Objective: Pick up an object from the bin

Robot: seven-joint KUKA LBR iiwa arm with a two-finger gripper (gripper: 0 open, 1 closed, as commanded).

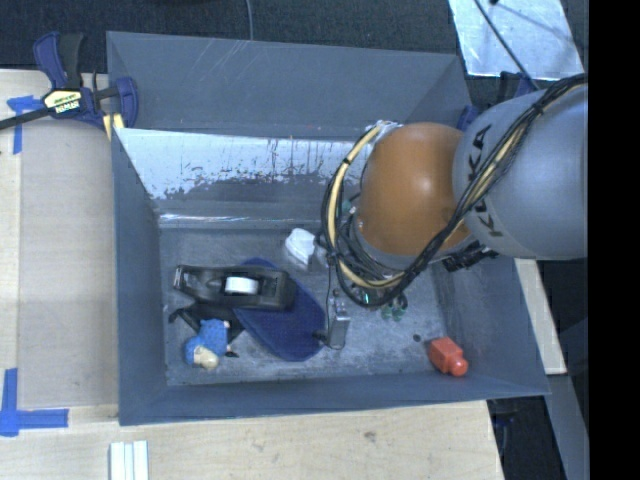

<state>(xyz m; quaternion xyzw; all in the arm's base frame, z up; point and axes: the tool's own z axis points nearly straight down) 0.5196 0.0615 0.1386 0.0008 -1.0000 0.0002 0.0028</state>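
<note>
My gripper (336, 330) hangs below the orange cover, its grey fingertip low over the bin floor at the right edge of a dark blue cloth-like piece (284, 320). A black tape dispenser (232, 286) with a white roll lies left of it, partly on the blue piece. A small white crumpled thing (300, 246) sits just behind the gripper, to its upper left. The view does not show anything between the fingers.
A blue and tan small object (206, 349) with a black piece beside it lies at the front left corner. A red-orange cylinder (447, 356) rests at the front right. The arm and its cables cover the bin's right middle.
</note>
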